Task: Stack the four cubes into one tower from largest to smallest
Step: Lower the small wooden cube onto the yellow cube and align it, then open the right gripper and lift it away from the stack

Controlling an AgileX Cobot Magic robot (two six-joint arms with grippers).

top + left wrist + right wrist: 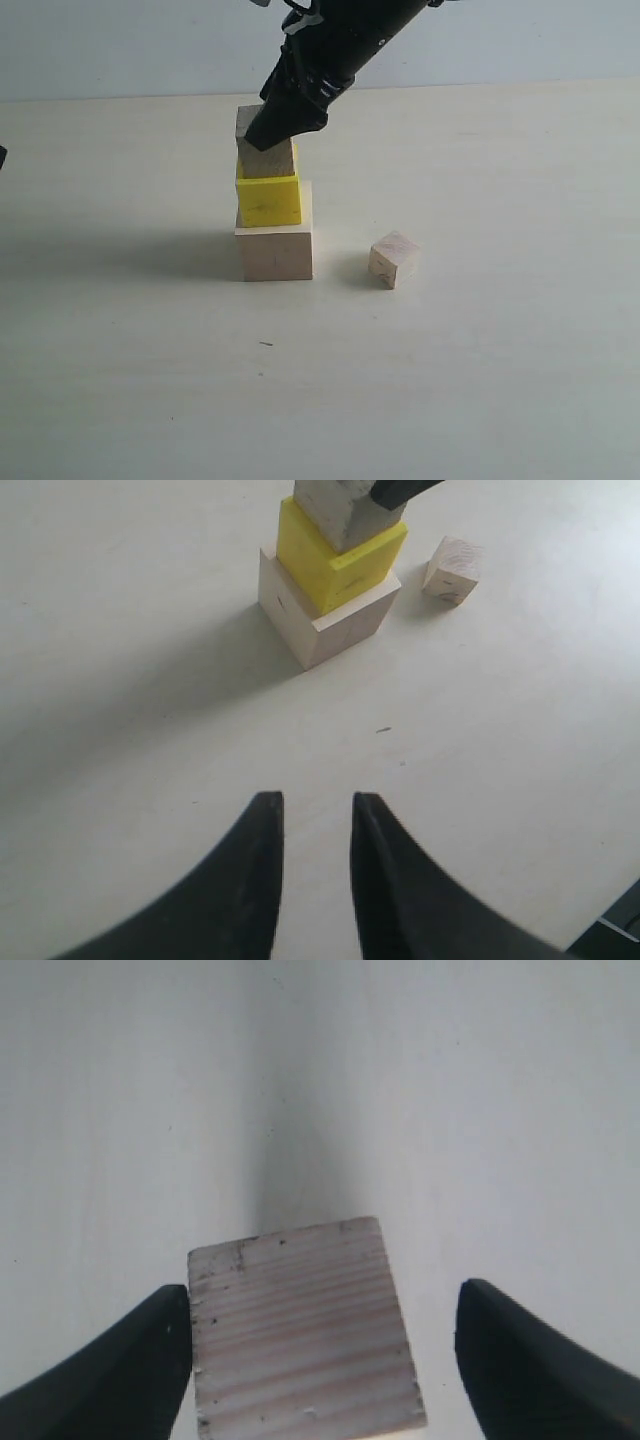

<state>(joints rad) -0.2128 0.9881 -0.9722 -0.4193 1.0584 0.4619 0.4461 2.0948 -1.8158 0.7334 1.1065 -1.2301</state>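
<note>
The tower stands mid-table: a large pale wood cube (275,253) at the bottom, a yellow cube (268,198) on it, and a small wood cube (262,158) on top. My right gripper (270,125) reaches down over that top cube (300,1335). It is open: one finger lies against one side of the cube and a clear gap shows on the other. The other small wood cube (394,259) lies loose on the table to the right of the tower. My left gripper (317,800) hovers well back from the tower (320,620), its jaws a little apart with nothing between them.
The pale tabletop (480,380) stretches around the tower with only a tiny dark speck (265,344) in front of it. A pale wall (120,40) backs the table. The right arm comes down from above and to the right of the tower.
</note>
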